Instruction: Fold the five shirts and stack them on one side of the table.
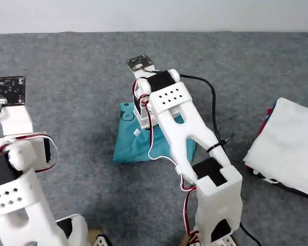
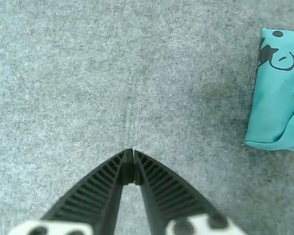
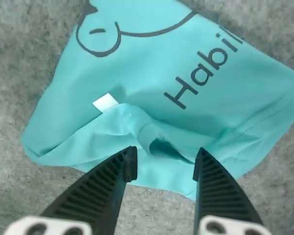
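High view, from the left: we are holding our left arm over the bare grey table cover. The left claw is sitting fully closed, tips pressed together, gripping nothing. In the middle a teal shirt is lying roughly folded, with our right arm hanging over it. The right claw is standing partly open and empty, straddling a bunched fold near the shirt's edge; we cannot tell whether its tips are touching cloth. At the right edge a pile of folded shirts is resting, white on top.

Grey felt tabletop, perhaps white wall
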### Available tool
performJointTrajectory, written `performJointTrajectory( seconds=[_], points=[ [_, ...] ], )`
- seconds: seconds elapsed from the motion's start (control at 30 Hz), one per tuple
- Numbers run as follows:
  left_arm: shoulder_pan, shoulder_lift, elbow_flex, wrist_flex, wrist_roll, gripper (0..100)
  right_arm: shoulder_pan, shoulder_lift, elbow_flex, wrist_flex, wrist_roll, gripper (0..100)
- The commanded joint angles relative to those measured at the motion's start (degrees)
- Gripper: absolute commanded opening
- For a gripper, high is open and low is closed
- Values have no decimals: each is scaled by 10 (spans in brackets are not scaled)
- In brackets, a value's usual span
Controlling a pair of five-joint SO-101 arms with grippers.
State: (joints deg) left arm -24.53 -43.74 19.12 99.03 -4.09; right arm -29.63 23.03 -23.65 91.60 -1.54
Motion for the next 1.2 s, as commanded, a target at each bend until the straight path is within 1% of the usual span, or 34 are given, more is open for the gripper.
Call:
performJointTrajectory(
  seconds=[0.0, 0.1, 0.17, 0.23, 0.27, 0.3, 0.4, 0.53, 0.63, 0.73, 0.8, 0.87, 0.93, 1.03, 1.1, 1.17],
  points=[
    [-1, -10, 2, 13, -4, 5, -6, -3, -30, -2, -6, 198],
    [1, -9, 10, 11, -4, 5, -7, -2, -29, -1, -5, 178],
    [1, -10, 22, 4, -4, 5, -7, -2, -29, -1, 1, 107],
    [1, -11, 29, -1, -4, 5, -6, -2, -28, 0, 39, 10],
    [0, -11, 29, -2, -4, 5, -4, -3, -28, 3, 58, 6],
    [-1, -11, 29, -2, -4, 5, -2, -5, -28, 15, 73, 25],
    [-1, -11, 29, -3, -4, 5, 6, -7, -28, 50, 91, 9],
    [-2, -12, 29, -3, -4, 5, 31, -8, -30, 109, 143, 9],
    [-2, -12, 28, -3, -4, 5, 66, -16, -30, 112, 158, 9],
    [0, -12, 27, -3, -4, 5, 85, -32, -30, 112, 159, 9],
    [0, -12, 27, -3, -4, 5, 84, -42, -30, 112, 180, 9],
    [0, -11, 27, -3, -4, 5, 68, -52, -31, 111, 202, 9],
    [1, -9, 27, -3, -4, 5, 47, -60, -31, 111, 207, 27],
    [1, -10, 27, -4, -4, 5, 17, -65, -31, 107, 206, 144],
    [1, -11, 27, -4, -4, 5, 3, -63, -31, 93, 185, 221],
    [1, -11, 27, -4, -4, 5, -8, -61, -31, 67, 165, 242]
  ],
)
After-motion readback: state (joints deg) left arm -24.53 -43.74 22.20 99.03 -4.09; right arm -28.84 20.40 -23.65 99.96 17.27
